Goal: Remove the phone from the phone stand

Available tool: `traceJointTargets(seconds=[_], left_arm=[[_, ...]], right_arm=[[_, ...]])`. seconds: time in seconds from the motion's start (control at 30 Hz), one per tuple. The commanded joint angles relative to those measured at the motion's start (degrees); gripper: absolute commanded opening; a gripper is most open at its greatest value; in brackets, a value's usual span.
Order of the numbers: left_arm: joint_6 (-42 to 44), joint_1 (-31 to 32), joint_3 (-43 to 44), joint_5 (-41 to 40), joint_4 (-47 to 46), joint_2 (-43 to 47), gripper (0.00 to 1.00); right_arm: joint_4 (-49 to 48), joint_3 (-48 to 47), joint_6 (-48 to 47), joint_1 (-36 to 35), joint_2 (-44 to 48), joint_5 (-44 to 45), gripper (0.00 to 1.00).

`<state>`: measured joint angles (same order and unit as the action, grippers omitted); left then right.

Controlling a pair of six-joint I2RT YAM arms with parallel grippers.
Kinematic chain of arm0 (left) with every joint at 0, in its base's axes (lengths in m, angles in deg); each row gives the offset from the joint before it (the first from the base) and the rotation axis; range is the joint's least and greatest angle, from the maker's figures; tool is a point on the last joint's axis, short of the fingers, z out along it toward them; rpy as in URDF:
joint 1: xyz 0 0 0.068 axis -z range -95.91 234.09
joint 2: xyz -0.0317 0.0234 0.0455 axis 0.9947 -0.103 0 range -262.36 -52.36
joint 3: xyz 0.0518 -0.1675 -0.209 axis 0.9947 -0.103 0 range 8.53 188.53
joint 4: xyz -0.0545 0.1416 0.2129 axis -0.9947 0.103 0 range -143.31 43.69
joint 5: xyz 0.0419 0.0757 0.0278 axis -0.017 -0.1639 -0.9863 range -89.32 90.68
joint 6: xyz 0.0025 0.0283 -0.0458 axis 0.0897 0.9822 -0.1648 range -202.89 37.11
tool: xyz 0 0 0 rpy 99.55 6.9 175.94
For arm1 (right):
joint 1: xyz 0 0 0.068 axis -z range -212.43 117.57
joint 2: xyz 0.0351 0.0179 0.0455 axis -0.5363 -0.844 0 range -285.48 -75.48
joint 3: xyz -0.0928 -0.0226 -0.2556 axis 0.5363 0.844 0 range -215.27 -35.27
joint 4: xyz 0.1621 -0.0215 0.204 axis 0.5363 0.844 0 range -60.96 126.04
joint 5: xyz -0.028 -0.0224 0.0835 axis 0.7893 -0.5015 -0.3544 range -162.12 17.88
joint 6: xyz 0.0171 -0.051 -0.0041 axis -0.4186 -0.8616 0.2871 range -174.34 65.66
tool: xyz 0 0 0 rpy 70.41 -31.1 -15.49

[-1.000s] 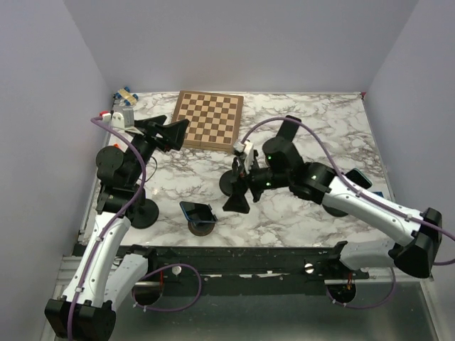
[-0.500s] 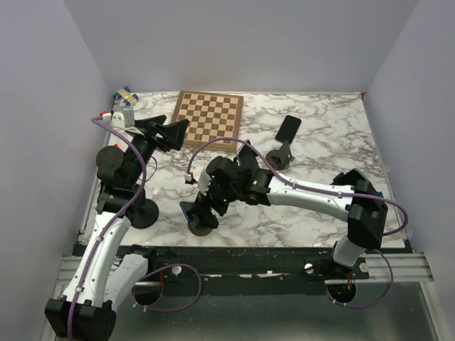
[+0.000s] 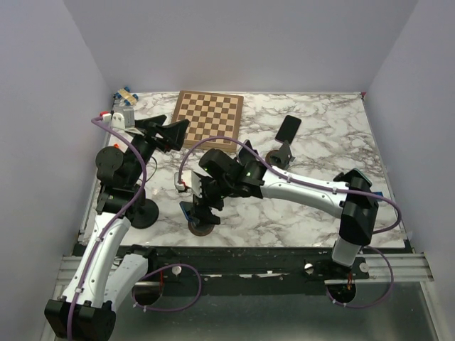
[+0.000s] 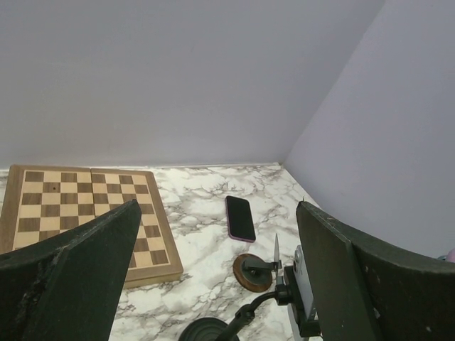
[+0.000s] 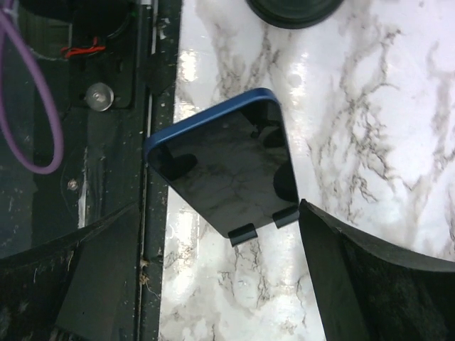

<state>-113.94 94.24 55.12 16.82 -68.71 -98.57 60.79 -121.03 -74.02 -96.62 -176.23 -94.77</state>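
Observation:
A blue phone (image 5: 220, 167) with a dark screen leans on a phone stand, its lower edge held by the stand's two black lips (image 5: 242, 233). In the top view the phone (image 3: 189, 209) and the stand's round base (image 3: 202, 227) sit near the table's front edge, left of centre. My right gripper (image 3: 204, 204) is open right over them. In the right wrist view the right gripper (image 5: 219, 209) straddles the phone's lower end, and I cannot tell whether it touches. My left gripper (image 3: 170, 131) is open and empty, raised at the left.
A second, black phone (image 3: 288, 128) lies flat at the back right beside an empty stand (image 3: 279, 156); both show in the left wrist view, the phone (image 4: 240, 218) and the stand (image 4: 254, 271). A chessboard (image 3: 208, 118) lies at the back. Small items (image 3: 124, 105) sit in the far left corner.
My right arm has swung left from the table's middle to the blue phone on its stand, uncovering the black phone and empty stand. The left arm has not moved.

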Motion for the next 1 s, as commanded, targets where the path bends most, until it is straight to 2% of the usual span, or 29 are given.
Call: traceJointTargets(seconds=[0.0,0.43,0.97], left_arm=[[1.0,0.1,-0.3,1.1,-1.8,0.7,0.99],[1.0,0.0,-0.5,1.0,-2.1,1.6,0.99],[-0.5,0.0,-0.7,2.8,-3.2,0.4,0.98]], right_arm=[[3.2,-1.6,-6.5,-0.4,-1.4,-8.0,1.0],[5.1,-7.3,-10.4,1.5,-8.0,-12.2,1.0],[4.7,-7.5,-11.5,3.7,-9.5,-15.7,1.0]])
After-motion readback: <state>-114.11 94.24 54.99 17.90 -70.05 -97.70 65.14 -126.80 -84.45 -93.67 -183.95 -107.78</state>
